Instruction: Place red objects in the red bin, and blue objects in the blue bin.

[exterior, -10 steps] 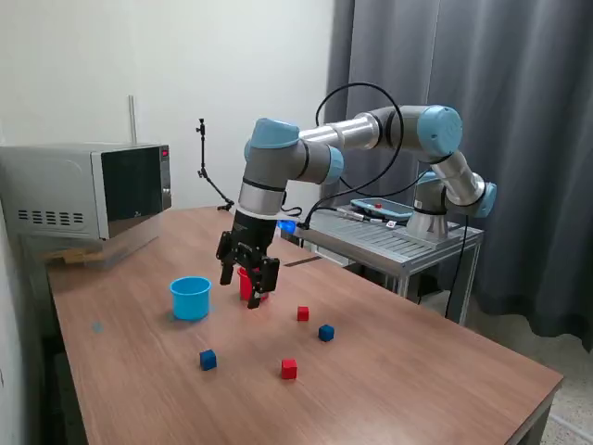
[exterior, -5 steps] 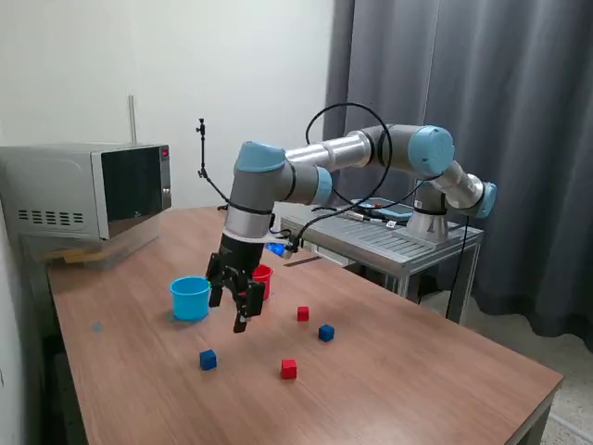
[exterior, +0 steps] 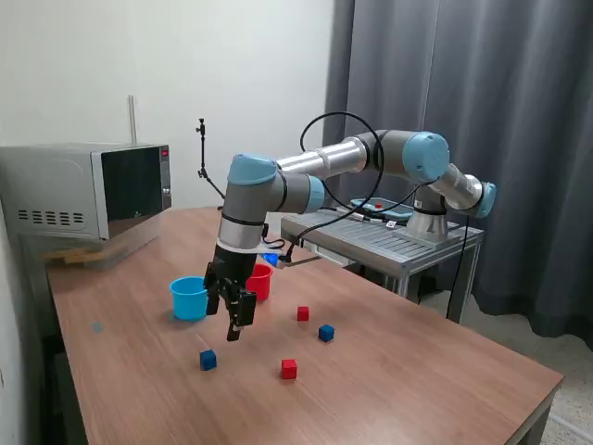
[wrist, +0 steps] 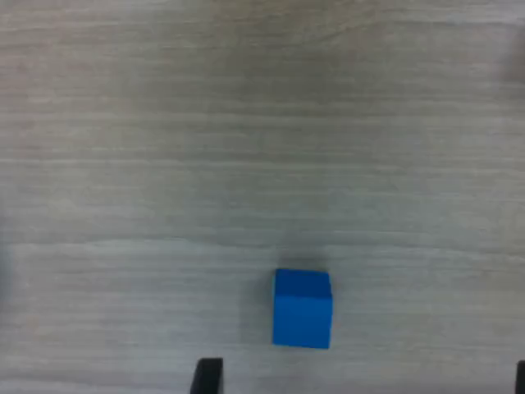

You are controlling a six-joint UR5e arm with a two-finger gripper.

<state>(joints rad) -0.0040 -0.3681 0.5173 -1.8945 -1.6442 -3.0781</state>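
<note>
The end effector, fingers apart and empty, hangs above the worktop near a blue cube.

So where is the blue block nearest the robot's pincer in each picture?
Exterior view: the blue block sits on the table, toward the exterior view's left, just below the open pincer.
Wrist view: the same block lies on bare wood grain, close to the dark pincer tips at the picture's edge.
Shared landmark: the wooden tabletop.
</note>
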